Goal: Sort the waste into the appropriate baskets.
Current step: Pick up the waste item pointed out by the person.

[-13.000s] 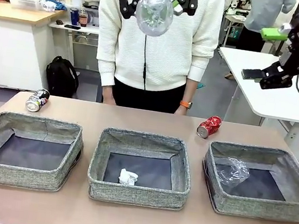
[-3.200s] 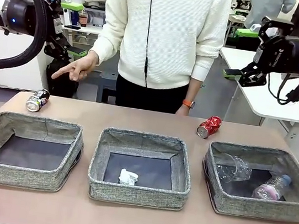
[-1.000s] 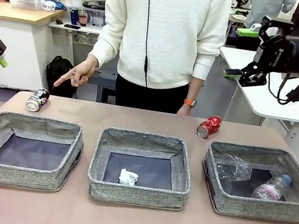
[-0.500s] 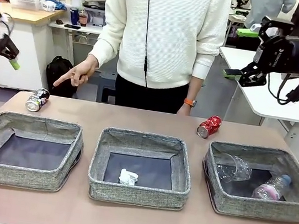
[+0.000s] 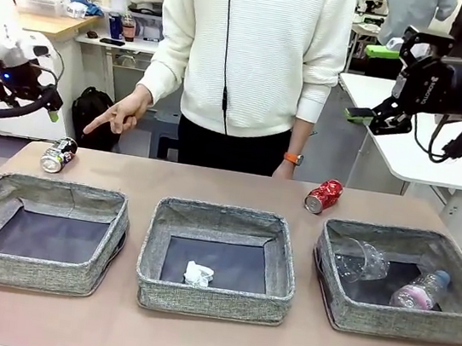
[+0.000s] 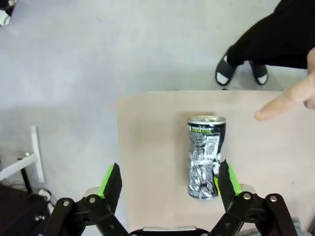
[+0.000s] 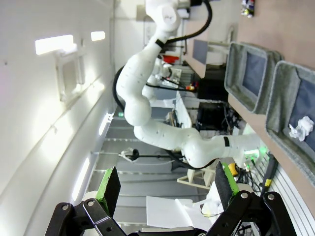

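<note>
Your L gripper (image 6: 170, 172) hung released over the dark can (image 6: 206, 156), which lay on the worktop (image 6: 147, 147) near its corner, w/ a person's hand (image 5: 119, 114) pointing at it. R gripper (image 5: 373, 83) sat released up high. The crushed red can (image 5: 323, 195) lay just behind the right basket (image 5: 391, 320).

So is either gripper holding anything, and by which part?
Nothing is held. The left gripper hangs open above the dark can, apart from it; the right gripper is open and empty too.
</note>
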### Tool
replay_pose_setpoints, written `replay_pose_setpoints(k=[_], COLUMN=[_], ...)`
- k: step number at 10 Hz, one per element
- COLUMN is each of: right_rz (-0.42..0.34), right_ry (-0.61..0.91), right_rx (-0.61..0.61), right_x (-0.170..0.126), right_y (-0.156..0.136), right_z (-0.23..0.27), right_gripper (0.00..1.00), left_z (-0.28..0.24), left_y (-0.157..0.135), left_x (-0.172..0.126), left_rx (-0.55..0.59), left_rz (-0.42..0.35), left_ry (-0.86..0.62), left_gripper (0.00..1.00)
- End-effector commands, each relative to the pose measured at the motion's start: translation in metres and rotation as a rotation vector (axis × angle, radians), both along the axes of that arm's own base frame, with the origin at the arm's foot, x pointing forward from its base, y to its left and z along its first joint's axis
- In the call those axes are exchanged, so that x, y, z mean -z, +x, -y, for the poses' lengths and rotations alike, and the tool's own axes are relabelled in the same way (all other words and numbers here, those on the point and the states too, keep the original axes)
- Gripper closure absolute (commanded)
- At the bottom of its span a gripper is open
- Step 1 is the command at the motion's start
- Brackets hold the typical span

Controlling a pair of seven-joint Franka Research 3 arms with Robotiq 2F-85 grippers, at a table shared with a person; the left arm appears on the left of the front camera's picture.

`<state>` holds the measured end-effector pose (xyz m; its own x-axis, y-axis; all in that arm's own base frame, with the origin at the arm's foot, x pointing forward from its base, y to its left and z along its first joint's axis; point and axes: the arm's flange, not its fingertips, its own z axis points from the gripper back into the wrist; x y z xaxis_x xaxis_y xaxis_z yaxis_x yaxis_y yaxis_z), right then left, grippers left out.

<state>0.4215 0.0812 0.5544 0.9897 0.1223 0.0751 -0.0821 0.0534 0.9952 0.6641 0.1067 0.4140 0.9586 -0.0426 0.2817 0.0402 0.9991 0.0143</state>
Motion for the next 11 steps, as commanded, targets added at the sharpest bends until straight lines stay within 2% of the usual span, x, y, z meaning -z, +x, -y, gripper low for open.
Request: replay_pose_setpoints(k=[1, 2, 3, 7, 11], right_rz=[0.018, 0.018, 0.018, 0.018, 0.018], right_ry=[0.007, 0.007, 0.007, 0.007, 0.007], right_rx=[-0.011, -0.011, -0.011, -0.011, -0.011], right_x=[0.001, 0.001, 0.001, 0.001, 0.001], right_y=[-0.002, -0.002, -0.002, -0.002, -0.002], right_z=[-0.001, -0.001, -0.001, -0.001, -0.001], right_gripper=[0.0, 0.0, 0.0, 0.0, 0.0], left_z=[0.012, 0.016, 0.018, 0.022, 0.033], left_y=[-0.004, -0.005, -0.004, -0.003, 0.005], left_x=[0.019, 0.03, 0.039, 0.057, 0.076], left_rx=[0.012, 0.045, 0.067, 0.199, 0.212], left_rz=[0.019, 0.031, 0.01, -0.116, -0.167], left_ry=[0.038, -0.001, -0.012, -0.074, -0.072], left_gripper=[0.0, 0.0, 0.0, 0.0, 0.0])
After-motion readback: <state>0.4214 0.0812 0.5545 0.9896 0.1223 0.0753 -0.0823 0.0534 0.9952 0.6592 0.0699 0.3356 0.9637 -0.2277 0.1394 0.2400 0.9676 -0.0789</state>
